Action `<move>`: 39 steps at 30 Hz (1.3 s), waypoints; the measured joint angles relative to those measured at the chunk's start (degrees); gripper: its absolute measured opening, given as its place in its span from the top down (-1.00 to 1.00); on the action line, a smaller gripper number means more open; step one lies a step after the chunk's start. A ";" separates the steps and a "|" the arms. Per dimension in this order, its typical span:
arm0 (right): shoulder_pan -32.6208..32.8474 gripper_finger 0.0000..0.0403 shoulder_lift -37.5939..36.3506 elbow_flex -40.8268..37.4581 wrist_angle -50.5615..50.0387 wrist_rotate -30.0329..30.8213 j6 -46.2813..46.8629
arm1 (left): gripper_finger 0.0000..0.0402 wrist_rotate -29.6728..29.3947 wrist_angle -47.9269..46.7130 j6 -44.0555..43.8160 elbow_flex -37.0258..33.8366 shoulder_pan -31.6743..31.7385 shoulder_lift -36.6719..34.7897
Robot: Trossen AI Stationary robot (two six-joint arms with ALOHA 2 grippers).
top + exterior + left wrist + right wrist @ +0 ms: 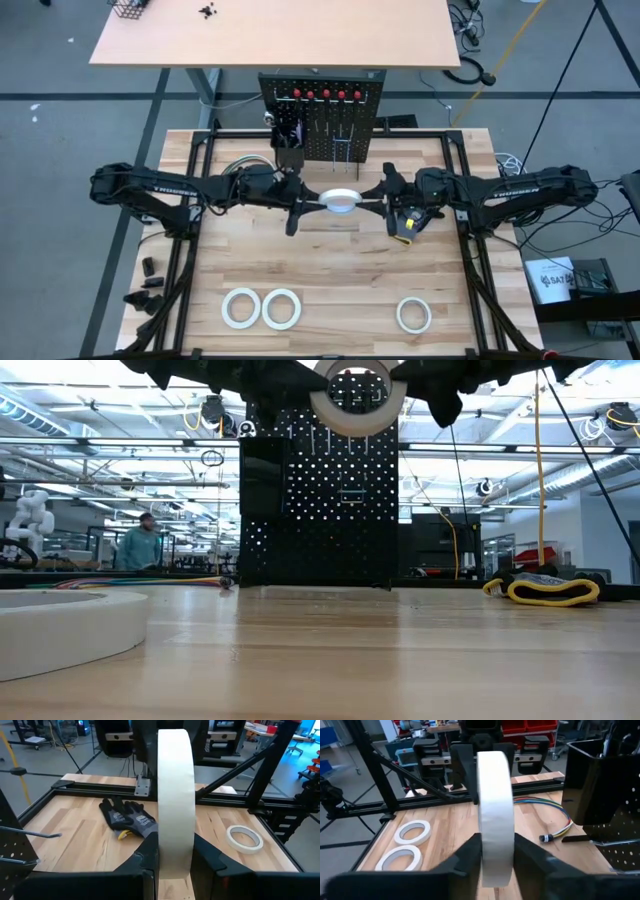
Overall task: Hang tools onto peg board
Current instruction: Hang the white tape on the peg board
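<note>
A white tape roll [340,201] hangs in the air in front of the peg board [322,120], between my two grippers. It stands on edge, its hole [357,390] facing the near side of the table. My left gripper [305,203] comes at it from the left and my right gripper [378,200] from the right; both are shut on it. The black peg board [330,510] stands upright at the table's far edge, with red-handled tools [325,95] along its top and a black bin [288,135] on its left. My left gripper pinches the roll's left part [175,855] between its two fingers, one on each flat face. The fingers lie about level, coming from the table's left. The roll is lifted clear of the table, on edge. My right gripper pinches the roll's right part [495,860] between its two fingers, one finger [470,855] on each flat face. It comes about level from the table's right. The roll stays on edge, clear of the table.
Three more tape rolls lie flat near the front edge, two at the left [241,308] [281,309] and one at the right [413,315]. A black-and-yellow glove [408,222] lies under the right gripper. A coloured cable bundle [545,805] runs by the bin. Black frame rails [195,190] border the table.
</note>
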 joint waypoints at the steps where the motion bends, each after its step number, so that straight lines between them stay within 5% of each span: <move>1: 0.00 0.62 0.00 0.00 0.00 -0.06 -0.53 | 0.69 -0.09 0.00 0.01 0.00 0.02 0.00; 4: -0.02 0.67 0.00 0.00 0.00 0.08 -1.57 | 0.65 -2.01 0.10 0.10 0.00 -0.05 0.00; 10: -1.51 0.67 0.02 0.00 -3.10 0.11 -1.97 | 0.10 -4.78 -3.60 0.02 0.00 -0.02 -0.08; 14: -4.13 0.67 0.02 -0.02 -5.65 -1.66 -2.87 | -0.09 -4.90 -9.01 -1.48 0.00 -0.07 -0.07; 25: -16.28 0.67 5.91 -0.02 -2.63 -16.24 -7.86 | -0.13 -5.74 -14.49 -2.29 0.00 -0.06 -0.04; 39: -24.52 0.67 10.85 -0.02 0.09 -16.53 -11.74 | -0.14 -7.96 -14.81 -4.65 0.00 -0.07 -0.02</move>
